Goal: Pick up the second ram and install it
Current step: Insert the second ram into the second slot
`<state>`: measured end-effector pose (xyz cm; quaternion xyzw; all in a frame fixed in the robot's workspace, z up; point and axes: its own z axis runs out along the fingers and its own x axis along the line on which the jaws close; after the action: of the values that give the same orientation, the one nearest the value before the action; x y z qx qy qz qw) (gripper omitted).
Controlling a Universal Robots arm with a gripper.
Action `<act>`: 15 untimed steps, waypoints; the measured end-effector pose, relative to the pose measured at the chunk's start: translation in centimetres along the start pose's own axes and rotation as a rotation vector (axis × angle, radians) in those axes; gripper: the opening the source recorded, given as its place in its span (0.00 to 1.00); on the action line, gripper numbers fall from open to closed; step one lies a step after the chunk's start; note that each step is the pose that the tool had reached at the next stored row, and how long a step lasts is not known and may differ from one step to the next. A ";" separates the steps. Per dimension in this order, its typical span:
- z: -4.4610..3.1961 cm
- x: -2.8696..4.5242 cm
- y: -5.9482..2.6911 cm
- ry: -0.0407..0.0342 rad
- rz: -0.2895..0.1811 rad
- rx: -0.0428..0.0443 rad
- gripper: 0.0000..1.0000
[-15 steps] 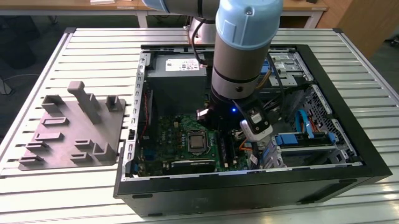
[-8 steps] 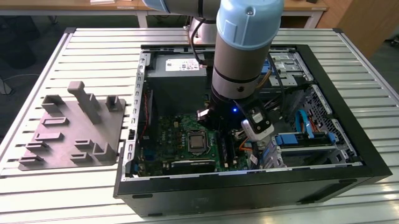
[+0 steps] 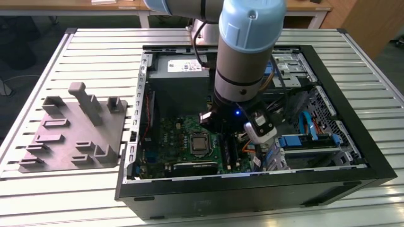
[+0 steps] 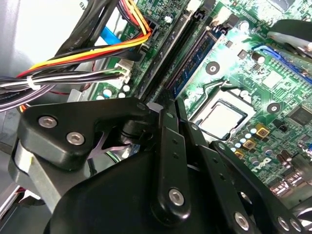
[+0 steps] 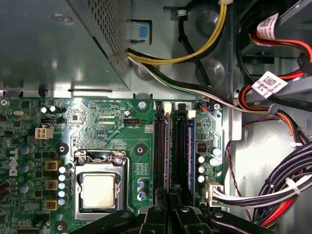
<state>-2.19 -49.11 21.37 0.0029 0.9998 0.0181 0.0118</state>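
The arm reaches down into the open computer case (image 3: pixel 353 156), which lies on the slatted counter (image 3: pixel 94 47). The gripper (image 5: pixel 170 204) hangs directly over the memory slots (image 5: pixel 161 146) of the green motherboard (image 5: pixel 97 122), beside the processor (image 5: pixel 99 190). The fingers (image 4: pixel 168 146) are pressed together with no visible gap, and nothing is seen between them. The second ram (image 5: pixel 190 146) stands upright in a slot of the motherboard, just beside the empty black slots, and it also shows in the second wrist view (image 4: pixel 192 61). The grey fixture plate (image 3: pixel 75 132) rests on the counter at the exterior view's left, apart from the case.
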 end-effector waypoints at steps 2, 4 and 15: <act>0.17 0.01 -0.01 0.0003 0.000 0.0004 0.14; 0.31 0.00 -0.02 0.0004 0.000 0.0004 0.14; -0.19 -0.02 0.00 0.0004 0.000 0.0002 0.27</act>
<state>-2.18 -49.11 21.56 0.0029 0.9998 0.0180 0.0116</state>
